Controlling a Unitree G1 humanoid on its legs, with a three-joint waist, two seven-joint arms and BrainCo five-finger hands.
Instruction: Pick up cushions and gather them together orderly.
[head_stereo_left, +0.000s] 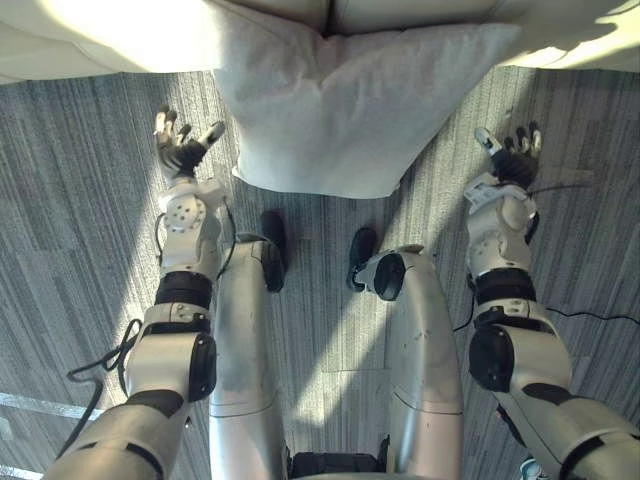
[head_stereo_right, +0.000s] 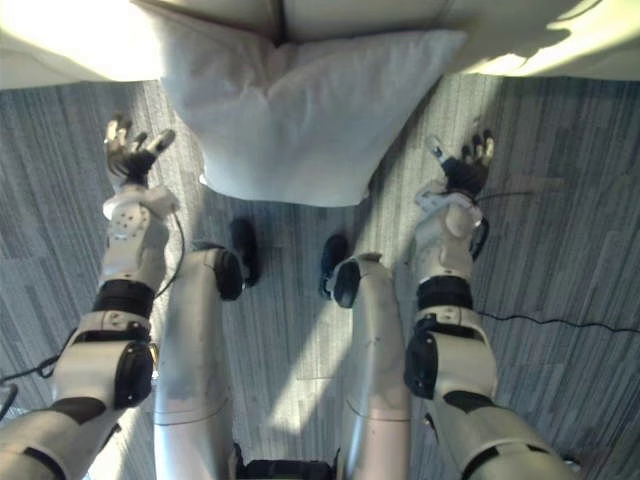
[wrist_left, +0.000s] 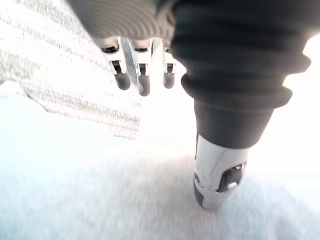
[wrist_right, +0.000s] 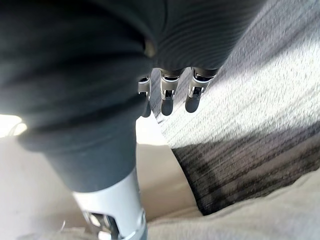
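Left robot hand (head_stereo_left: 182, 152), right robot hand (head_stereo_left: 512, 160): both wide, empty, either side of cushion (head_stereo_left: 340, 110), seemingly against sofa (head_stereo_left: 90, 40)

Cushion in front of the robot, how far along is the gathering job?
Done: nothing visibly gathered; the white cushion leans on the sofa, its lower edge on the carpet. In hand: nothing; the left hand and right hand hover open on either side, apart from it. Left: grasp it, lift it, place it.

Cushion (head_stereo_left: 340, 110) on carpet (head_stereo_left: 90, 200), sofa (head_stereo_left: 100, 40) bhnd
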